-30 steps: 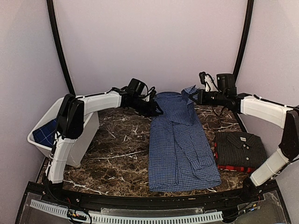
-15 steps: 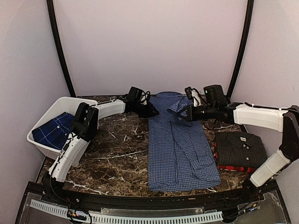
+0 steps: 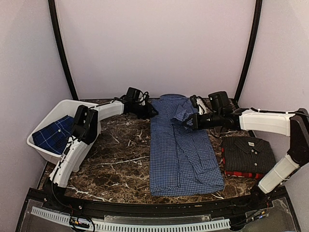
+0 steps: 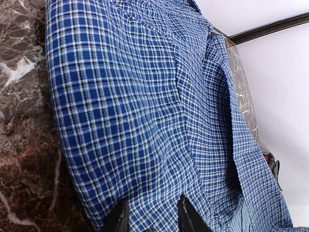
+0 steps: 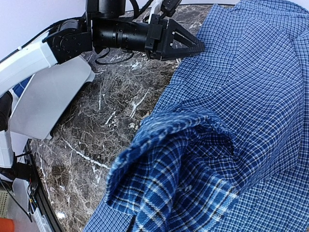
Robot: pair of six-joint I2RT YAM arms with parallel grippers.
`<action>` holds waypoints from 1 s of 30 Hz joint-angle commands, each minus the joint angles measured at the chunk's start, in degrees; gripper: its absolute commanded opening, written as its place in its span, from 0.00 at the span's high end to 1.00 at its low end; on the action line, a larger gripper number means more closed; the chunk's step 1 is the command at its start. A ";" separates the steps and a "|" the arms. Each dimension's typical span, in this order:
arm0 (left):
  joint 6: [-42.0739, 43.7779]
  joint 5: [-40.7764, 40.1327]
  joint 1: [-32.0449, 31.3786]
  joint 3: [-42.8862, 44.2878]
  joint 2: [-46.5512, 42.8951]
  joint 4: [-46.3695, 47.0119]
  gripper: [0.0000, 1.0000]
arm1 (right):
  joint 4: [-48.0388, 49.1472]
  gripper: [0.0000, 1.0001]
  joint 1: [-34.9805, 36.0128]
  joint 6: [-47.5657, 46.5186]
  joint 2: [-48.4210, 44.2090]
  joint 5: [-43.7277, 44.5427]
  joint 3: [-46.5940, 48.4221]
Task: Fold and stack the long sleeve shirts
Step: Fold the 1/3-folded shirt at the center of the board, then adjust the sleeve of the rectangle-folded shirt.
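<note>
The blue-and-white check shirt (image 3: pixel 181 159) lies lengthwise in the middle of the marble table, collar at the far end. My left gripper (image 3: pixel 150 112) is at its far left edge; in the left wrist view, cloth (image 4: pixel 135 96) lies smooth beyond the two fingers (image 4: pixel 186 215). My right gripper (image 3: pixel 189 122) is shut on a raised fold of the same shirt (image 5: pixel 178 159), and the cloth hides its fingers from its wrist camera. The right wrist view shows the left gripper (image 5: pixel 200 47) touching the shirt's edge. A folded black pinstriped shirt (image 3: pixel 248 152) sits on a red plaid one (image 3: pixel 236 173) at the right.
A white plastic bin (image 3: pixel 36 145) stands at the left edge with a dark blue plaid cloth (image 3: pixel 55 134) inside. Bare marble table (image 3: pixel 120 154) lies between the bin and the shirt. The walls stand close behind.
Both grippers have moved left, and the check shirt has slid left with them. The right gripper has carried its fold lower, over the shirt's chest.
</note>
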 commanded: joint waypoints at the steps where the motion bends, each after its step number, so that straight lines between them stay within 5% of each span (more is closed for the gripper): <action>1: 2.30 1.52 -0.03 1.52 -7.79 -1.65 0.67 | -0.65 1.00 0.33 -1.12 -0.25 0.71 2.94; 16: 1.68 2.17 -0.32 -2.10 -19.71 -7.88 0.67 | -2.31 1.00 9.23 -2.47 3.93 -2.24 -0.05; 30: 1.60 -0.50 -1.14 -30.03 -40.06 -8.42 0.67 | -2.41 1.00 17.64 -0.63 7.74 -4.08 -5.03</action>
